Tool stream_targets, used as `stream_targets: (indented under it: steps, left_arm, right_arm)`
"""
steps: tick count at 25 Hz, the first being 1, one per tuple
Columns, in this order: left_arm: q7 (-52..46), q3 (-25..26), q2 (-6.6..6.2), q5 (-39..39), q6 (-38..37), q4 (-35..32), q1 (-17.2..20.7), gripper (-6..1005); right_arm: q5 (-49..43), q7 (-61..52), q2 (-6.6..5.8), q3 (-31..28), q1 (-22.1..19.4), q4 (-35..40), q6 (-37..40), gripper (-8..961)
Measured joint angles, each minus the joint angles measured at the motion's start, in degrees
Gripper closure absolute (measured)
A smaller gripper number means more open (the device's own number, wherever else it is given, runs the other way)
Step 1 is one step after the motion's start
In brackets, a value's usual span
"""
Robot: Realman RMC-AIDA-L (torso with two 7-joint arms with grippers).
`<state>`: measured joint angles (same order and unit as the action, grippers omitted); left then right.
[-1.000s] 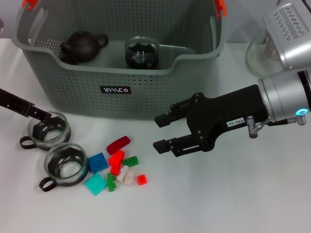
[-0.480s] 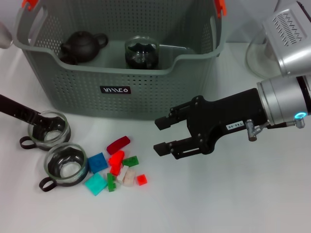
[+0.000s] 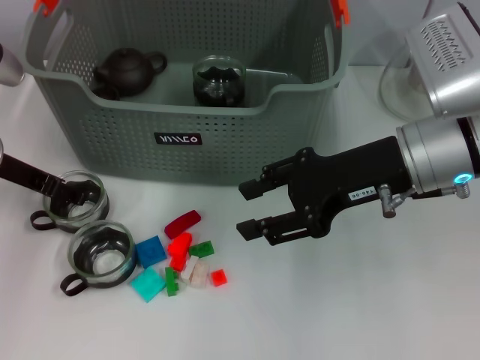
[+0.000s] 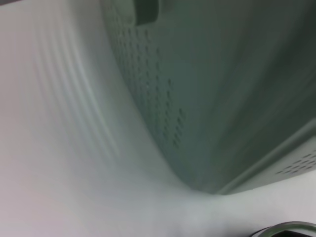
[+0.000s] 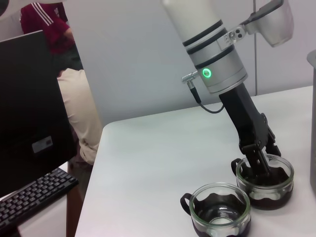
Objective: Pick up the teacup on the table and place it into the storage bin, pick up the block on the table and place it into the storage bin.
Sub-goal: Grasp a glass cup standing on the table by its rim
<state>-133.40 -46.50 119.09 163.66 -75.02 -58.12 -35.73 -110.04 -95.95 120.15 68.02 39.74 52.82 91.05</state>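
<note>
**Teacup in the left gripper's reach**

Teacup (image 3: 76,201) sits upright on the table (image 3: 360,300), near its left edge, handle pointing left, just before the storage bin (image 3: 187,112). Left gripper (image 3: 66,196) reaches into it, one finger inside the rim, one outside; the jaws are wide open, not clamped on the glass. A good lift likely needs a firm pinch on the wall, then straight up. Blocks (image 3: 180,259) lie in the middle. Right gripper (image 3: 250,206) hovers nearby, jaws apart.
</note>
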Motion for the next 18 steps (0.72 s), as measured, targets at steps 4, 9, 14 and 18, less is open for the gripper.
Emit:
stream_targets:
  steps: [4, 9, 14, 18]
  left_arm:
    - [0.06, 0.0, 0.0, 0.0, 0.02, 0.07, 0.02, 149]
    - [0.28, -0.15, 0.09, 0.0, -0.31, 0.3, 0.06, 152]
    - [0.47, -0.63, -0.01, 0.0, -0.53, 0.52, -0.04, 219]
    - [0.46, -0.78, -0.01, 0.0, -0.31, 1.43, -0.13, 285]
  right_arm:
    - [0.0, -0.01, 0.0, -0.09, 0.03, 0.0, -0.03, 328]
    - [0.0, -0.02, 0.0, -0.07, 0.06, 0.01, -0.4, 328]
    - [0.08, -0.03, 0.0, -0.17, 0.08, 0.01, -0.43, 328]
    - [0.19, -0.03, -0.01, -0.26, 0.08, 0.0, -0.43, 327]
